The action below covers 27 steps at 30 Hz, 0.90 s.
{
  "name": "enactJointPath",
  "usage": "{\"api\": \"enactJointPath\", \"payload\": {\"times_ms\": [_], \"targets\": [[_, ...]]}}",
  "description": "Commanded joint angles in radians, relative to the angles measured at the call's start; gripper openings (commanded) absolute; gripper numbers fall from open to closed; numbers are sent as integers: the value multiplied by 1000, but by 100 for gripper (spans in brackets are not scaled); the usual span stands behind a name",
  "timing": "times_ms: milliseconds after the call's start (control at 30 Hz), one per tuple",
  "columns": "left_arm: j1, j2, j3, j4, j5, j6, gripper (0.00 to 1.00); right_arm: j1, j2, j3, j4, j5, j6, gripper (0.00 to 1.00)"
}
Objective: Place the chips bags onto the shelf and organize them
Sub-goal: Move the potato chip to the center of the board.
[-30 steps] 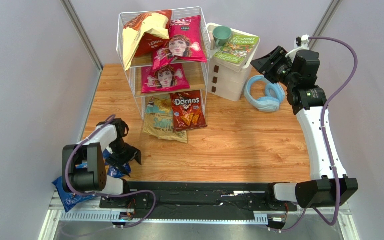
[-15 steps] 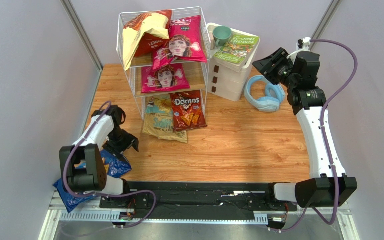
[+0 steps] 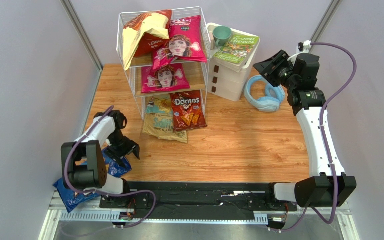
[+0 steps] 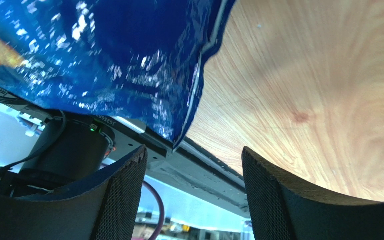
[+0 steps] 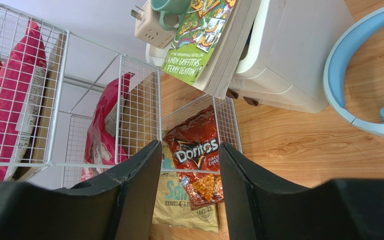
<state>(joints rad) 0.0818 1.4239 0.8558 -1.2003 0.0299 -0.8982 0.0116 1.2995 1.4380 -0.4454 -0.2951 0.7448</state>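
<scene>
We read "Doritos" on the red bag [image 5: 195, 150] low in the shelf [image 5: 139, 100], "ANDY GRIFFITHS" and "TERRY DENTON" on the green book [image 5: 199, 37] atop the drawer unit [image 5: 294, 50], and "COOKED" on the upper magenta bag [image 3: 185, 42].

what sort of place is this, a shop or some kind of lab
Probably a robot lab test booth: plain grey walls box in one wooden table, with the left arm and right arm bolted at its near edge.

I work in a lab test booth: plain grey panel walls [image 3: 23, 90] box in my wooden table [image 3: 249, 145] and black mounting rail [image 3: 204, 192].
</scene>
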Motion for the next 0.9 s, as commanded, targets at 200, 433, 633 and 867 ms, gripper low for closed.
{"api": "enactJointPath", "payload": {"times_ms": [200, 433, 633, 867], "targets": [[3, 141, 6, 45, -5, 56, 51, -47, -26, 9, 54, -27, 24, 51], [3, 146, -27, 73, 59, 87, 9, -55, -8, 18, 56, -32, 30, 51], [-19, 107, -34, 71, 120, 150, 0, -55, 4, 10, 62, -53, 51, 50], [-210, 41, 34, -10, 116, 154, 0, -55, 14, 7, 73, -84, 70, 46]]}}
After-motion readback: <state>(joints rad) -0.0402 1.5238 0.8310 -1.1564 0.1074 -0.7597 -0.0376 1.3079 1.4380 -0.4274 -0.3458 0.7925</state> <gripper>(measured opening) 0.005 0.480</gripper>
